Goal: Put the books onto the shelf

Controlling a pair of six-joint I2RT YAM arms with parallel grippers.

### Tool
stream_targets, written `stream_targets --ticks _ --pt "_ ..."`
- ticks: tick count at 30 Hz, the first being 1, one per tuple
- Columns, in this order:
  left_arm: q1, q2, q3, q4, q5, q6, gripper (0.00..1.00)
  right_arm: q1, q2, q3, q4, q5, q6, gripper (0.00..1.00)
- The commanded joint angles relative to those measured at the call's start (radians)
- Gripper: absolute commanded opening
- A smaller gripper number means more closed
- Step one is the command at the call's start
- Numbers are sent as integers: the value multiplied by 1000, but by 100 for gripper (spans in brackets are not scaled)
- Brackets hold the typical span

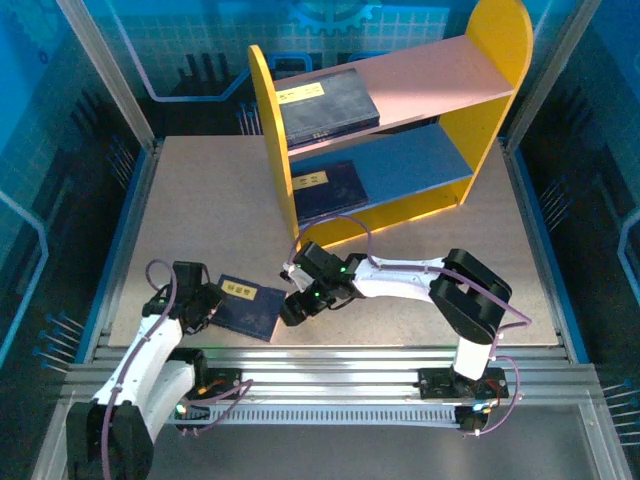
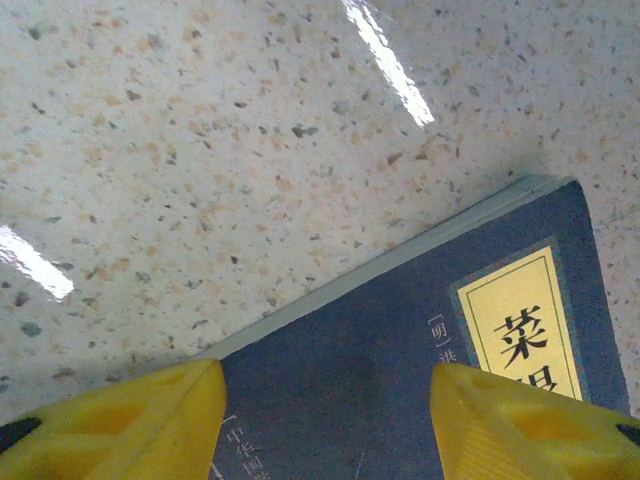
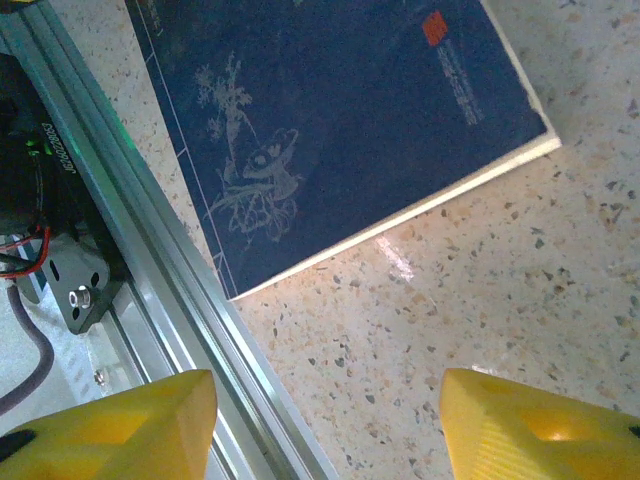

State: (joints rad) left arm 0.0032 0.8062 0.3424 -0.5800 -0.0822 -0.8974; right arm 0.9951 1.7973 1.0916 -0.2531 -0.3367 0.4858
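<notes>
Left pincer (image 2: pixel 325 390) hangs released over a navy book (image 2: pixel 400 350) on the worktop (image 2: pixel 200 150); right pincer (image 3: pixel 328 400), released, just beside it.

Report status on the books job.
Both open: left gripper over the loose book, right gripper beside its corner. On the shelf: upper book, lower book. Possibly in the way: right arm, stretched before it.

Speckled table (image 1: pixel 200 220); aluminium rail (image 1: pixel 350 365) (near edge).
</notes>
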Motion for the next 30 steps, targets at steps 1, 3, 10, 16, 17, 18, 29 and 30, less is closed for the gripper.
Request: stream_targets --ticks 1,3,10,16,17,18,29,30 --pt "-32 -1 -60 2 43 -53 57 17 21 28 -24 21 -12 62" --pt "-54 1 -70 11 47 -69 56 16 21 30 -34 35 -12 62" --pt "-146 -8 -65 30 43 -132 54 -4 38 28 -77 79 4 62" --pt "-229 4 -62 55 24 -182 53 -25 56 14 -67 80 20 62" --pt "-242 10 -63 60 24 -189 53 -25 59 15 -69 83 22 62" --pt "-255 14 -62 65 22 -198 53 -28 62 15 -69 85 22 62" --pt "-455 123 -36 166 1 -274 53 -130 18 -85 -48 109 38 62" --pt "-476 144 -26 172 -2 -277 53 -140 10 -97 -45 108 37 62"
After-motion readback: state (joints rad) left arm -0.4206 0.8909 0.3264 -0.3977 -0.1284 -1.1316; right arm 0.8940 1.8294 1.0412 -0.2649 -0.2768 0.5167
